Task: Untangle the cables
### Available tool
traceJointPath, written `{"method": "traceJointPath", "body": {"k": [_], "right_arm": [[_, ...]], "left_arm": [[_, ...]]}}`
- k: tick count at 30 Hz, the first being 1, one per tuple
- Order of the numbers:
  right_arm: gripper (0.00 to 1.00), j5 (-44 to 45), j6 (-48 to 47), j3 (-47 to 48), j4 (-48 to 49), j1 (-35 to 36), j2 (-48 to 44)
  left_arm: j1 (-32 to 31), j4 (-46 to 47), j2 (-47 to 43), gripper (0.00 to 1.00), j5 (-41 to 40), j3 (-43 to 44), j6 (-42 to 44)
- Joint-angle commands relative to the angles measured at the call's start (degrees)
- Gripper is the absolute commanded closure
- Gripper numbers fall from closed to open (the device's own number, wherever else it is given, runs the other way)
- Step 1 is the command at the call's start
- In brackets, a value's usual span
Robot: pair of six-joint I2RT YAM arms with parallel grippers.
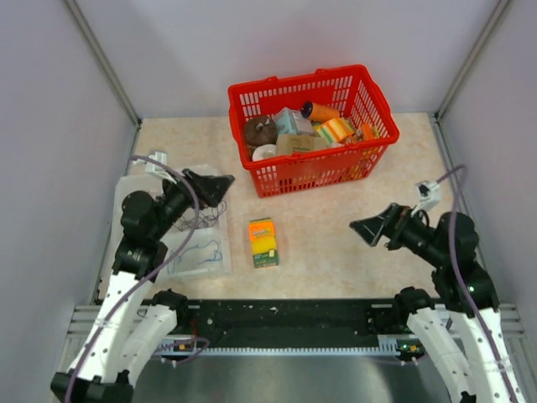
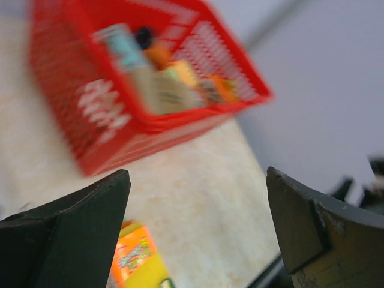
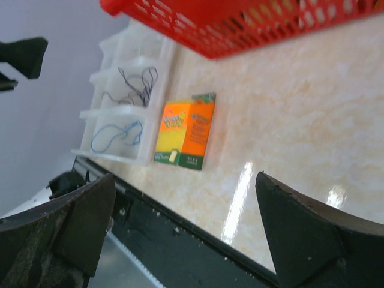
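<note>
1. Arm state. In the top view the left gripper (image 1: 214,186) hovers at centre left of the frame, and the right gripper (image 1: 369,227) sits at centre right over bare desk (image 1: 336,260). Both wrist views show the jaws spread wide with nothing between them. I treat both as empty.

2. Task items. The cables lie in a clear compartment tray (image 3: 111,157) at the left of the desk, below the left gripper. The blue cable (image 3: 117,135) is a loose loop in the compartment nearest the arms. The dark cable (image 3: 139,84) is a squiggle in the next one back. They appear separated. I see no orange strand, and I cannot tell what the far compartments hold.

3. Other items. A yellow and orange box (image 1: 263,242) lies just right of the tray. A red basket (image 1: 319,172) of goods stands at the far edge.

4. Hazards, as I judge them.
- The wires are very thin, so a pinch may close on nothing or drag both strands together again.
- The tray looks light. A low descent could push it or tip it.
- The lilac hose (image 1: 196,210) on the left arm loops over the tray and could sweep a strand out.

5. View coverage.
- The right wrist view alone shows the tray dividers and each strand clearly.
- The top view alone shows the gripper-to-tray relation, though the arm hides part of the tray.
- The left wrist view is blurred. It shows the basket and box, not the cables.
</note>
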Motion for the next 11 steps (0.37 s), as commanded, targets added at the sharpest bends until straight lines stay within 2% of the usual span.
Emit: {"method": "traceJointPath", "body": {"k": [1, 3, 6, 11], "right_arm": [[0.01, 15.0, -2.92, 11.43, -5.87, 0.21, -9.47], [0.01, 20.55, -3.8, 15.3, -7.55, 0.21, -13.87], [0.01, 26.9, -4.95, 20.66, -8.0, 0.38, -19.77], [0.01, 26.04, -8.18, 26.47, -10.11, 0.38, -21.97]], "left_arm": [[-11.19, 18.41, -7.83, 0.01, 16.4, 5.82, 10.81], [-12.08, 22.28, -8.71, 0.01, 23.52, 7.06, 8.37], [-12.61, 26.6, -9.77, 0.01, 29.34, 8.9, 4.76], [-12.7, 26.87, -13.37, 0.01, 29.71, 9.96, 5.62]]}}
